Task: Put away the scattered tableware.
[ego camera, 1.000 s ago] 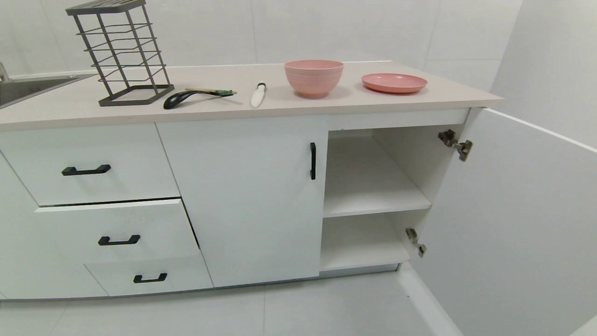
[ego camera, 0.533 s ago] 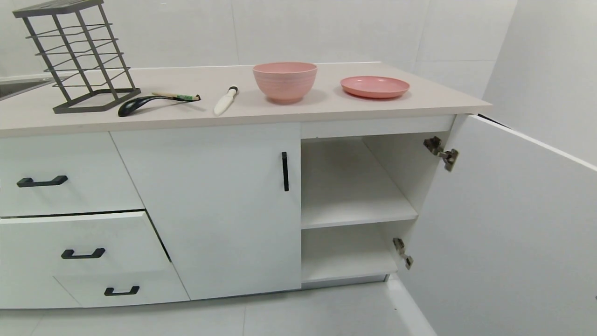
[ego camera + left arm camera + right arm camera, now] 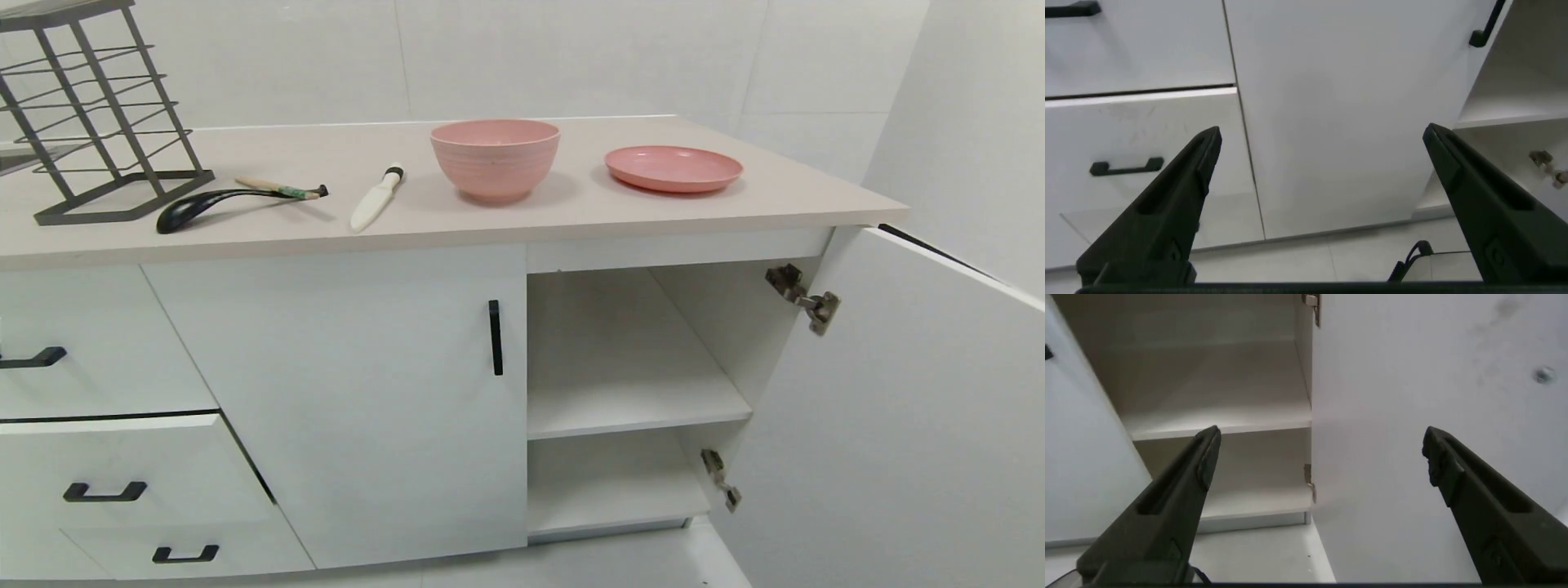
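On the countertop [image 3: 588, 214] stand a pink bowl [image 3: 495, 158] and, to its right, a flat pink plate [image 3: 673, 168]. Left of the bowl lie a white-handled knife [image 3: 375, 198], a black spoon [image 3: 214, 203] and chopsticks [image 3: 277, 189] crossing its handle. My left gripper [image 3: 1321, 143] is open, low in front of the shut cabinet door [image 3: 1347, 106]. My right gripper [image 3: 1321, 439] is open, facing the open cabinet's shelves [image 3: 1221, 396] and the open door [image 3: 1437, 416]. Neither gripper holds anything.
A dark wire rack [image 3: 90, 106] stands at the counter's left. Below are drawers with black handles [image 3: 104, 492], a shut door with a black handle [image 3: 495, 337], and an open cabinet with two bare shelves [image 3: 629, 384]. Its door [image 3: 898, 425] swings out at the right.
The head camera has moved closer and shifted, so the counter and cabinet sit lower and larger in view. The tableware has kept its place on the counter.
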Motion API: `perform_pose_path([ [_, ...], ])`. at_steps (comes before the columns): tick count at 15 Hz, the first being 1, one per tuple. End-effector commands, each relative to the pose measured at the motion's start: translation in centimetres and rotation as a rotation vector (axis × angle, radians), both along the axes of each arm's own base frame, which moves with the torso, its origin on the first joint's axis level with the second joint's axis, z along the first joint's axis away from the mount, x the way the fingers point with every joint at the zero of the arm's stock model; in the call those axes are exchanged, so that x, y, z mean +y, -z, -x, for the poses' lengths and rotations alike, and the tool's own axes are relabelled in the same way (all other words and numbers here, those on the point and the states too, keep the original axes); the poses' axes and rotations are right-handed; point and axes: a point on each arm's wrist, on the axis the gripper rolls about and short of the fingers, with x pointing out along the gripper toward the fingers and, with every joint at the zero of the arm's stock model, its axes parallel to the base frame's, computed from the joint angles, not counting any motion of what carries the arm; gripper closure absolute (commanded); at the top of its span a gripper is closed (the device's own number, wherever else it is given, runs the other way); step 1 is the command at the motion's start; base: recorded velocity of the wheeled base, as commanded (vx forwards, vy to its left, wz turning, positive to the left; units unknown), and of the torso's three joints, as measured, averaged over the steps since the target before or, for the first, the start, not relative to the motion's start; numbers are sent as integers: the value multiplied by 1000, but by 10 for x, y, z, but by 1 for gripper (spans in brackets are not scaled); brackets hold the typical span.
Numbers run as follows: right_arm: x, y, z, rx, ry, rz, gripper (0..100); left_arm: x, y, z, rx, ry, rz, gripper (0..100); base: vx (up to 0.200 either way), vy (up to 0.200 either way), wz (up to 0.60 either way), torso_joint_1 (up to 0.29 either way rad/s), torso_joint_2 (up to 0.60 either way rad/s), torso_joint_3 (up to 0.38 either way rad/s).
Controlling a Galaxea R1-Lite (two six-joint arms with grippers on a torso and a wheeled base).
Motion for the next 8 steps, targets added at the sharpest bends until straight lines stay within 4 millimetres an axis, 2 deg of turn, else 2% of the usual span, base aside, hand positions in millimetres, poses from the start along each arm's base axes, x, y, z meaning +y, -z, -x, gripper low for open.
perform_pose_path([
  [1, 0, 0, 0, 2, -1, 0, 0, 0, 0, 0, 2, 1, 1, 0, 0, 0, 0, 0, 0, 0],
  [2, 0, 0, 0, 2, -1, 0, 0, 0, 0, 0, 2, 1, 1, 0, 0, 0, 0, 0, 0, 0],
  [4, 0, 0, 0, 2, -1, 0, 0, 0, 0, 0, 0, -1, -3, 0, 0, 200, 0, 7, 7, 2],
  [5, 0, 0, 0, 2, -1, -2, 0, 0, 0, 0, 2, 2, -1, 0, 200, 200, 0, -2, 7, 7],
  [8, 0, 0, 0, 2, -1, 0, 0, 0, 0, 0, 2, 1, 1, 0, 0, 0, 0, 0, 0, 0],
])
